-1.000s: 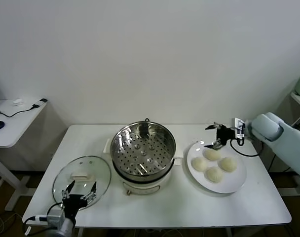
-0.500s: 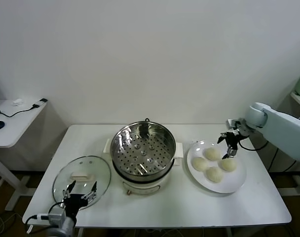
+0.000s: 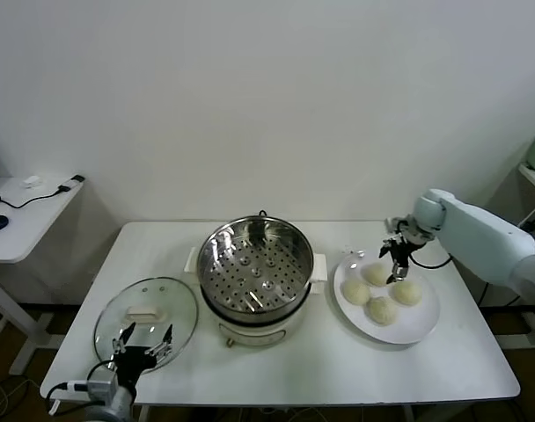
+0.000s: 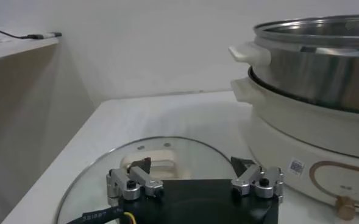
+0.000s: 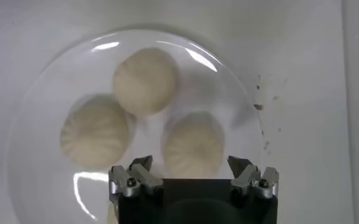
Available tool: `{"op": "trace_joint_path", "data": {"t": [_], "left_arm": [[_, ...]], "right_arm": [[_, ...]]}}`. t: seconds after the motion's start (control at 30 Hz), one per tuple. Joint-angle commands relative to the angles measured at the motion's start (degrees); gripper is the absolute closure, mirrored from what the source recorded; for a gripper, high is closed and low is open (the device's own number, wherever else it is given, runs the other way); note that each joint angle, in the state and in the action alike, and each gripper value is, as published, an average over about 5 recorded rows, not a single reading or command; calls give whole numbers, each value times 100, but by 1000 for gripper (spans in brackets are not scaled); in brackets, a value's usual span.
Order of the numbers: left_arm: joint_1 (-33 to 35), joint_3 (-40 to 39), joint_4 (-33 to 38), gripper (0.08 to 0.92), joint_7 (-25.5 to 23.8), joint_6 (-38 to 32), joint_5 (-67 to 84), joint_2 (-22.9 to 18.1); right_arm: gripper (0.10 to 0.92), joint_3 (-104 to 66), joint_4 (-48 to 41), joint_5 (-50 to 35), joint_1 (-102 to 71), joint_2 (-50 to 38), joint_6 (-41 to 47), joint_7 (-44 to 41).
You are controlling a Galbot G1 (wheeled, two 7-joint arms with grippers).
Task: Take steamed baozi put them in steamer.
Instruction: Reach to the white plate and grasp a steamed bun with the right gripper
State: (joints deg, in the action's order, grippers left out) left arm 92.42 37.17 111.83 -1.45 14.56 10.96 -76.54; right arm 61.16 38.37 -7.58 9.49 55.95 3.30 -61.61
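right pincer open above four baozi on plate, steamer empty

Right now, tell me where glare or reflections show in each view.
Head view: bright reflections on the steamer wall and glass lid. Right wrist view: white glare streaks on the plate rim, soft shadows beside the baozi. Left wrist view: dull sheen on the steel.

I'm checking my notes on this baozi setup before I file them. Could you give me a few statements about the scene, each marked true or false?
1. All four steamed baozi lie on the white plate. True.
2. The steamer already holds one bun. False: its perforated basket is empty.
3. The right end effector hangs open over the plate, holding nothing. True.
4. The glass lid sits on the steamer. False: it lies on the table beside it.
5. The left end effector grips the lid's handle. False: it is open near the lid's front edge.
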Motion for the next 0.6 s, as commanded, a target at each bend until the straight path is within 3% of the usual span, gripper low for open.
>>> {"op": "trace_joint_path", "data": {"t": [0.03,0.2,0.37,0.6], "left_arm": [[-21,-5,-19,177,-4,4,-4,-13],[-44,-10,-9,177,-2,14,-5,-21],[-64,-4,16,177,1,23,-4,-22],[-18,2,101,177,2,11,-7,-8]], "right_arm": [[203,-173,-471,240,-192,336,27,37],[220,-212,-490,369,-222,343,101,84],[305,-293,-389,324,-223,302,143,141],[346,-114,225,102,24,28,123,70]]}}
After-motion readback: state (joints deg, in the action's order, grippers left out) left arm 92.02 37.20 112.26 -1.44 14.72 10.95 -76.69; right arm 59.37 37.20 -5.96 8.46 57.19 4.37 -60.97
